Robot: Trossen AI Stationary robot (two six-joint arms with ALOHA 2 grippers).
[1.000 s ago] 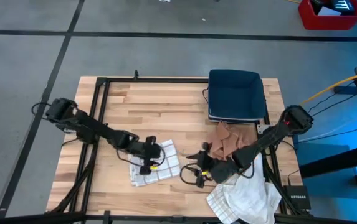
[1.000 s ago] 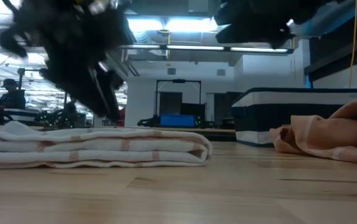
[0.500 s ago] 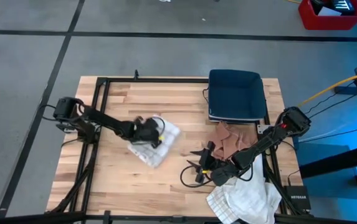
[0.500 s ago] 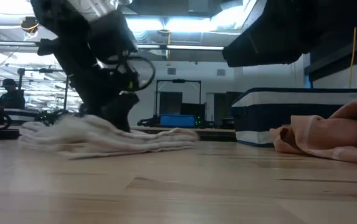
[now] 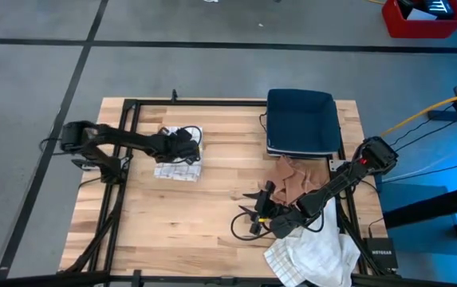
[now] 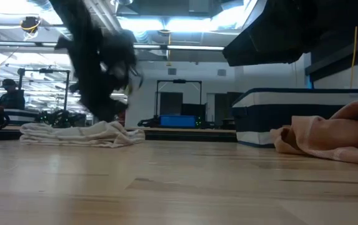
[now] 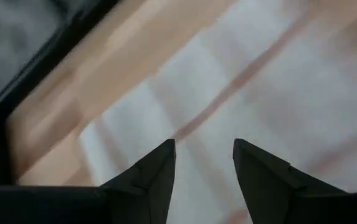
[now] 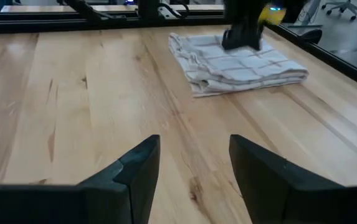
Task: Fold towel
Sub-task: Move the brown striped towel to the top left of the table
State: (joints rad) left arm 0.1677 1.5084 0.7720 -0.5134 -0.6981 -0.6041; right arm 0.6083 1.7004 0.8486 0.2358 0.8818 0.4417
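Note:
The white towel with thin checked lines [image 5: 176,167] lies folded in several layers, flat on the table's far left part, and also shows in the low view as the towel [image 6: 82,133] and in the right wrist view as the towel [image 8: 240,62]. My left gripper [image 5: 184,147] stands over its far side, pointing down, fingers a little apart. In its own view the left gripper [image 7: 203,146] has the striped towel [image 7: 278,93] filling most of the picture. My right gripper [image 5: 244,221] hangs open above bare wood near the table's middle, touching nothing. My left gripper comes at the folded towel from above, its parted fingertips [image 8: 243,38] a little above the towel's top layer [image 8: 253,56] near its far side. Nothing is pinched between the fingers. The towel lies flat on the table under them.
A dark blue bin [image 5: 301,119] sits at the far right. A tan cloth [image 5: 292,179] lies in front of it, and a white cloth heap [image 5: 312,251] at the near right corner. Black frame rails [image 5: 128,135] run along the left and far edges. Bare wood spreads across the middle.
My left gripper has moved toward the far edge and the left, and the folded towel has slid along the table with it, from the near middle to the far left part, turning about as it went. My right gripper has shifted only slightly.

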